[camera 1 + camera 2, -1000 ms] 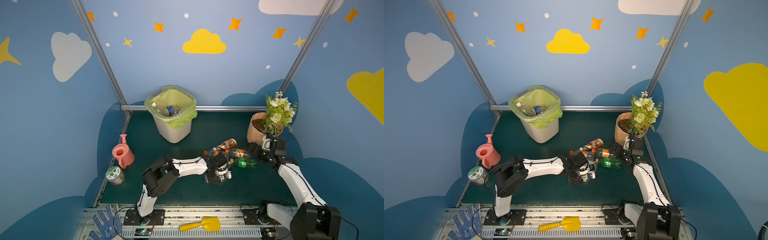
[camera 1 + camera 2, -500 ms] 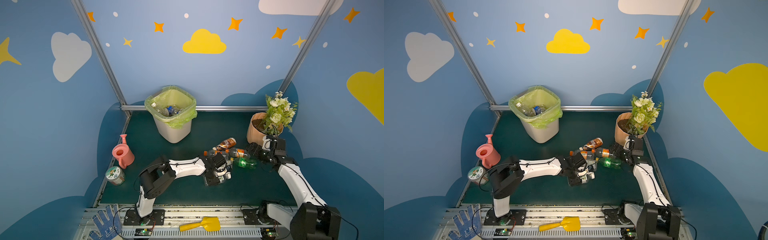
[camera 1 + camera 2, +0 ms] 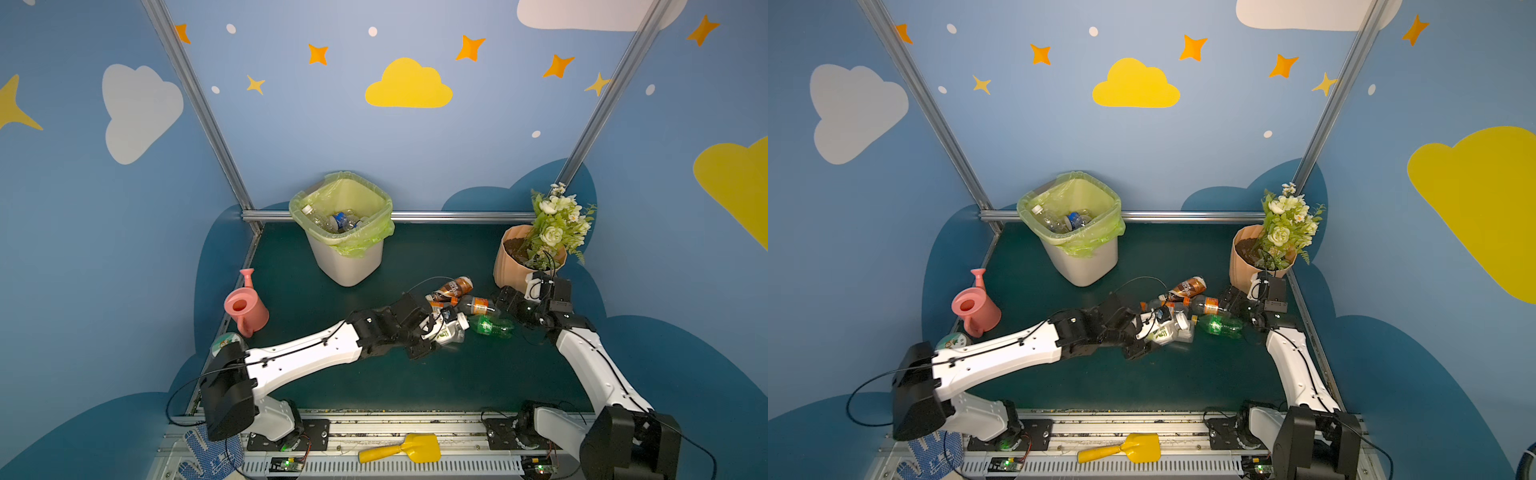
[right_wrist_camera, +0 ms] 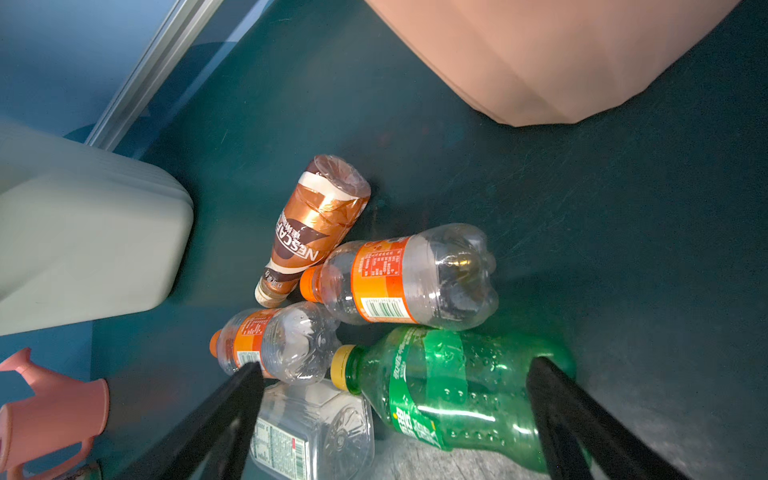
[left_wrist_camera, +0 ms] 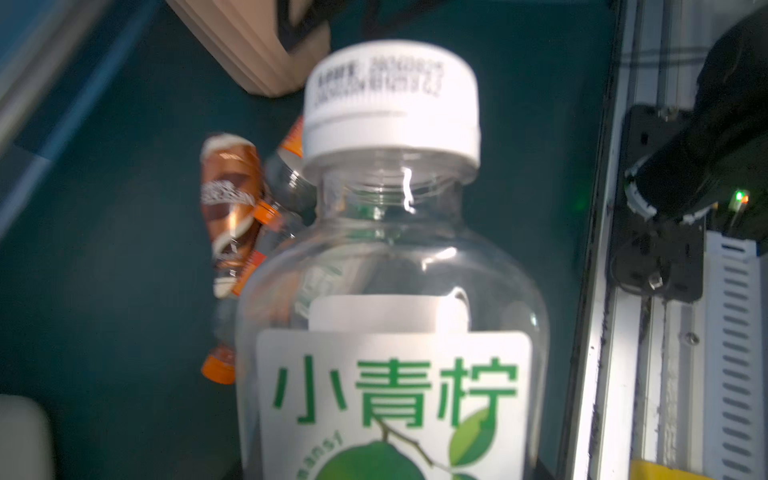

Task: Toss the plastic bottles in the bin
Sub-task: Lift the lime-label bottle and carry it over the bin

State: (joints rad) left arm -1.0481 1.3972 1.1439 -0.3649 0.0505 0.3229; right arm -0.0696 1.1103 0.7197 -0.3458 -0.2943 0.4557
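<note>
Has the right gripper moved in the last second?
No. The right gripper sits at the same spot beside the flowerpot, fingers open by the green bottle.

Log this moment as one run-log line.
left gripper: shut on white-capped clear bottle | right gripper: open over green bottle | bin: bottles inside

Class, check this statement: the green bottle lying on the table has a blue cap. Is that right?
Not quite. The green bottle does lie on the table, but its cap is yellow, not blue, as the right wrist view shows.
</note>
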